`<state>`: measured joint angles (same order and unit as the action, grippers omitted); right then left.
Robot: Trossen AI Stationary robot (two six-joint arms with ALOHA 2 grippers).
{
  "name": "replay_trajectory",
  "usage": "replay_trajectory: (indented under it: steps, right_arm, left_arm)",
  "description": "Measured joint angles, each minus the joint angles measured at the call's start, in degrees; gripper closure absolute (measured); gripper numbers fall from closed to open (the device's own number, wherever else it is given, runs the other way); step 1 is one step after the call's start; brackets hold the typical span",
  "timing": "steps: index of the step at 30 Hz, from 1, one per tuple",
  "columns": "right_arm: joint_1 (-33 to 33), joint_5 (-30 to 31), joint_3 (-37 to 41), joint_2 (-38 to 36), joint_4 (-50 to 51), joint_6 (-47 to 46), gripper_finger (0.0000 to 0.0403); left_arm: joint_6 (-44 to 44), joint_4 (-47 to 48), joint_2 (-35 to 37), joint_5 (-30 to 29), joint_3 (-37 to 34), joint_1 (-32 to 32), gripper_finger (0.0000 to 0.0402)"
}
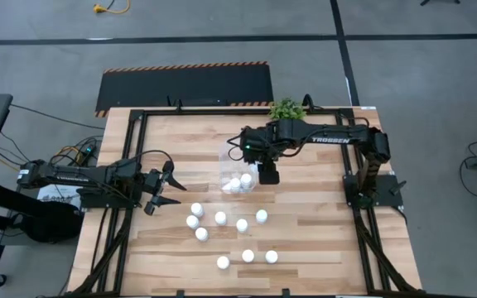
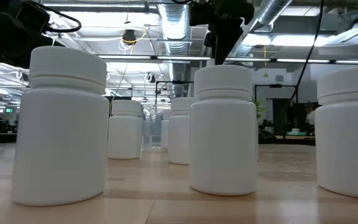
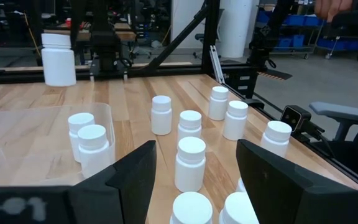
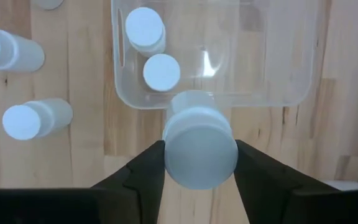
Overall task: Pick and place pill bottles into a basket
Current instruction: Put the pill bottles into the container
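Observation:
The clear basket [image 1: 237, 170] stands mid-table with two white bottles [image 1: 240, 181] inside; it also shows in the right wrist view [image 4: 278, 74] and the left wrist view [image 3: 36, 134]. My right gripper [image 1: 267, 173] points down, shut on a white pill bottle [image 4: 201, 155] just outside the basket's rim. Several loose bottles [image 1: 220, 218] stand upright on the table nearer the front edge. My left gripper [image 1: 162, 189] is open and empty left of the basket, its fingers [image 3: 129, 180] facing the loose bottles [image 3: 190, 163]. My right gripper pinches the bottle's top end by the cap's two sides [image 4: 169, 155] between its two fingers. The fingers come from above, pointing down. The bottle hangs upright below them; the left wrist view shows it [image 3: 58, 59] lifted clear of the table.
A small green potted plant [image 1: 287, 108] stands at the table's far edge behind the right arm. The black frame rails [image 1: 131, 149] run along the table's sides. In the low view, close bottles [image 2: 224, 130] fill the foreground.

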<state>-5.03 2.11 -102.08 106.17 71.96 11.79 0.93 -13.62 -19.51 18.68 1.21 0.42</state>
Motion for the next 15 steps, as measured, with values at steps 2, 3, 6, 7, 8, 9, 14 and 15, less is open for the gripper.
replay_trajectory:
  steps: [2,3,6,7,8,9,14,15]
  right_arm:
    - [-0.25,-0.06,0.00,0.00,-0.38,0.68,0.0251]
    - [-0.40,-0.07,0.00,0.00,-0.70,1.11,0.0253]
    - [-0.47,-0.07,0.00,0.00,-1.53,1.87,0.0253]
    - [-0.49,-0.07,0.00,0.00,-2.03,1.94,0.0251]
    - [-0.49,-0.08,0.00,0.00,-2.49,2.00,0.0246]
    - [-0.49,-0.09,0.00,0.00,-2.85,2.16,0.0239]
    - [-0.49,-0.09,0.00,0.00,-3.97,3.50,0.0233]
    - [-0.51,-0.09,0.00,0.00,-4.07,3.68,0.0239]
  left_arm:
    - [0.04,0.01,0.02,0.00,0.00,0.01,0.0191]
    - [0.08,0.01,0.02,0.00,0.00,0.01,0.0191]
    - [0.28,-0.01,0.01,0.00,0.00,0.00,0.0191]
    - [0.32,0.00,0.02,0.00,0.00,0.01,0.0191]
    - [0.34,0.00,0.01,0.00,0.00,0.00,0.0191]
    - [0.36,0.00,0.01,0.00,0.00,0.00,0.0191]
    - [0.39,-0.01,0.02,0.00,0.00,0.01,0.0191]
    - [0.39,-0.01,0.00,0.00,0.00,0.01,0.0191]
